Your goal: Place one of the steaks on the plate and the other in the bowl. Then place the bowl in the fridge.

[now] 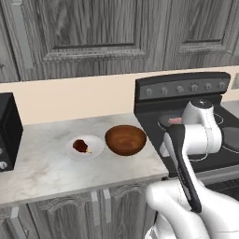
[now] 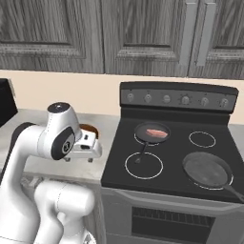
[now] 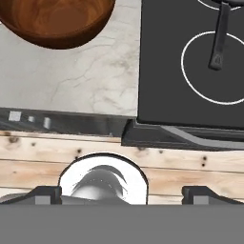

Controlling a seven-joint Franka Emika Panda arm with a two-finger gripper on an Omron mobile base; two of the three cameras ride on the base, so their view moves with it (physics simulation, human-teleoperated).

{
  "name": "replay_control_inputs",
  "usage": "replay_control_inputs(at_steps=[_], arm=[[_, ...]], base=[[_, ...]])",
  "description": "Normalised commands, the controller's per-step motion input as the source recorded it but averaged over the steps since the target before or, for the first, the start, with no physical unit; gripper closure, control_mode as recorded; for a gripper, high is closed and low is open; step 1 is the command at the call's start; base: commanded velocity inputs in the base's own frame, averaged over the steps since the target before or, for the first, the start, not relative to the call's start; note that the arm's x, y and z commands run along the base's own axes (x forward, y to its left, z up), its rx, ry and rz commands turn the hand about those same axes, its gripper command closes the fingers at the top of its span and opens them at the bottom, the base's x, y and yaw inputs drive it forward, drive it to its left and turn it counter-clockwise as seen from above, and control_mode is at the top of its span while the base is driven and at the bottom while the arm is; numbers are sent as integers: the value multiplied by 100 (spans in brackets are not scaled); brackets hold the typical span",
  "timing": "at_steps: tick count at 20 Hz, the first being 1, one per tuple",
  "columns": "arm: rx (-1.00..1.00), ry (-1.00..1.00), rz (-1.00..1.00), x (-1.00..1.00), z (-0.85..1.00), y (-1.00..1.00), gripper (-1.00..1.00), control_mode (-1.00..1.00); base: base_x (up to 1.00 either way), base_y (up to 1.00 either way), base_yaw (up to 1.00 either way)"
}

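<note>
The dark brown chicken drumstick (image 1: 80, 146) lies on the white plate (image 1: 95, 150) on the marble counter. Just right of the plate stands the reddish-brown bowl (image 1: 125, 139), which holds nothing; its rim also peeks out behind my arm as the bowl (image 2: 88, 128) and shows at the top left as the bowl (image 3: 57, 21). The pale pink steak (image 2: 155, 132) rests in a small pan on the stove's back left burner. My gripper (image 3: 122, 194) is open with nothing between its fingers. It points down over the counter's front edge, where counter meets stove. The fridge is out of view.
A larger dark pan (image 2: 207, 170) sits on the front right burner. The small pan's handle (image 3: 219, 43) reaches toward the front left burner. A black microwave (image 1: 8, 133) stands at the counter's left end. Grey wood cabinets hang above.
</note>
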Motion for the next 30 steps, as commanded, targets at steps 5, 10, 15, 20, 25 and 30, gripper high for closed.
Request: replay_control_inputs(at_steps=[5,10,15,20,25,30], arm=[[0,0,0,0,0,0,-100,100],[0,0,0,0,0,0,-100,100],[0,0,0,0,0,0,-100,100],[0,0,0,0,0,0,-100,100],[0,0,4,30,0,-12,-100,-100],[0,12,12,93,0,-40,-100,-100]], base=[[18,-40,1],[29,-31,0],[59,-16,0],[64,-6,0],[15,-4,1],[0,0,0]])
